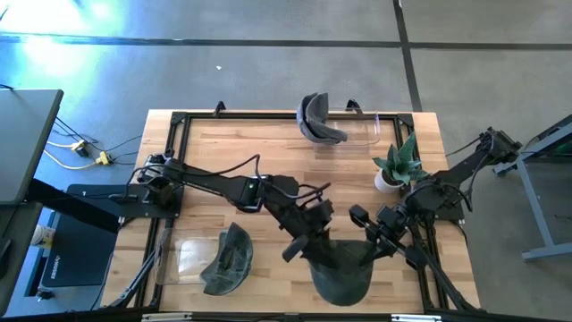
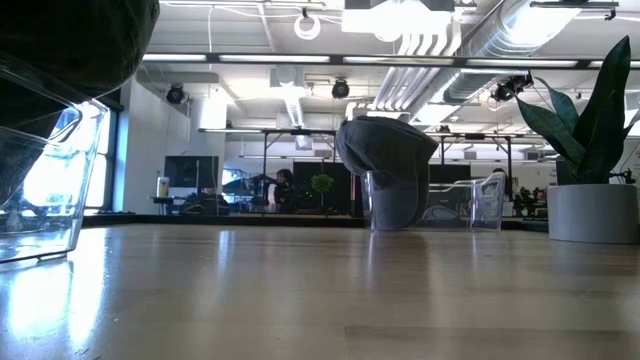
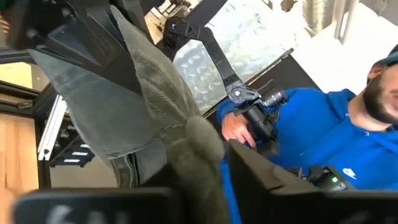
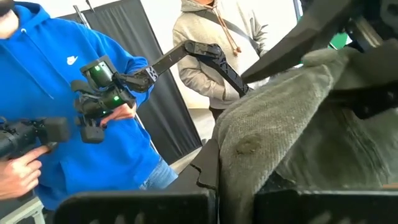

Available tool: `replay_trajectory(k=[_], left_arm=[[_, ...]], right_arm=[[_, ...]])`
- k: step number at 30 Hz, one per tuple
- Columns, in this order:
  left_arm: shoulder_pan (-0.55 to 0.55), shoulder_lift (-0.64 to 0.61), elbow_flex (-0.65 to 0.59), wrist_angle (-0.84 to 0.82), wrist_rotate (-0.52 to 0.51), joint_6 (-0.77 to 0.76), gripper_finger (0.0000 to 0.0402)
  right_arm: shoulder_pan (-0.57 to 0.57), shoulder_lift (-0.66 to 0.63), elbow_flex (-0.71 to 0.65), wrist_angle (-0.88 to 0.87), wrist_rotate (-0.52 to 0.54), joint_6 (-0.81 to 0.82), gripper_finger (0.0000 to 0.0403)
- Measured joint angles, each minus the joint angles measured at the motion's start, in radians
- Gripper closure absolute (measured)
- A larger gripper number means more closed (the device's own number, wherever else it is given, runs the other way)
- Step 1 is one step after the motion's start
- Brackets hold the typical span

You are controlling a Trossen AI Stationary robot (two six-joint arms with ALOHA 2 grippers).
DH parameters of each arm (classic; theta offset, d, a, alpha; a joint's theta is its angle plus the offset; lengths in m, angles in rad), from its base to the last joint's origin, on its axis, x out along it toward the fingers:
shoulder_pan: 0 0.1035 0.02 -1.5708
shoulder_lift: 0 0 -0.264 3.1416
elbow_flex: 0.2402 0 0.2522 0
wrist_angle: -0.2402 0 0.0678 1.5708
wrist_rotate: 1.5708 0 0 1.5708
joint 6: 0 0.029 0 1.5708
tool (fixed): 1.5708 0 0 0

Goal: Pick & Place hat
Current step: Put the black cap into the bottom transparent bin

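The left gripper (image 1: 299,240) and the right gripper (image 1: 375,240) each pinch one side of the dark green hat (image 1: 341,268). They hold it between them at the near edge of the worktop (image 1: 268,152). The pick-up looks done, and now the hat must be carried. Next, both arms should move together so the cloth does not slip or pull out. Two more hats sit on clear stands (image 1: 183,257), and where this hat should go cannot be told
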Motion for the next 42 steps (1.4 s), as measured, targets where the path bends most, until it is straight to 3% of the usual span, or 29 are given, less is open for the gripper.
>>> replay_trajectory(k=[4, 8, 12, 17, 20, 26, 29, 31, 34, 36, 42], left_arm=[[-0.006, 0.001, 0.0, 0.039, 0.006, 0.004, 0.039], [-0.006, 0.001, -0.001, 0.157, -0.023, 0.008, 0.0388], [-0.005, -0.002, -0.001, 0.174, -0.042, 0.002, 0.0398], [-0.005, -0.039, 0.002, 0.162, -0.076, -0.015, 0.0399], [-0.006, -0.075, 0.0, 0.06, -0.126, -0.015, 0.0399], [-0.005, -0.172, 0.009, -0.291, -0.372, 0.063, 0.04], [-0.02, -0.252, 0.02, -0.562, -0.528, 0.081, 0.04], [-0.017, -0.263, 0.068, -0.667, -0.645, 0.088, 0.04], [-0.048, -0.295, 0.144, -0.978, -0.772, 0.07, 0.0401], [-0.06, -0.301, 0.206, -1.072, -0.849, 0.05, 0.0401], [-0.124, -0.298, 0.371, -1.471, -0.971, -0.08, 0.0401]], right_arm=[[0.0, 0.0, 0.0, 0.006, 0.0, 0.015, 0.0394], [-0.018, 0.0, 0.0, 0.047, -0.007, 0.086, 0.0369], [-0.05, -0.019, 0.0, 0.087, -0.071, 0.161, 0.0317], [-0.069, -0.09, 0.0, 0.109, -0.076, 0.095, 0.0253], [-0.065, -0.135, 0.0, 0.108, -0.05, 0.039, 0.0235], [-0.042, -0.17, 0.0, 0.075, 0.084, -0.041, 0.0232], [-0.039, -0.166, -0.002, 0.04, 0.126, -0.04, 0.0233], [-0.039, -0.165, -0.005, 0.017, 0.142, -0.04, 0.0232], [-0.039, -0.157, -0.005, 0.0, 0.143, -0.039, 0.0231], [-0.039, -0.156, -0.005, -0.004, 0.149, -0.042, 0.0232], [-0.047, -0.158, -0.005, -0.004, 0.198, -0.043, 0.0235]])
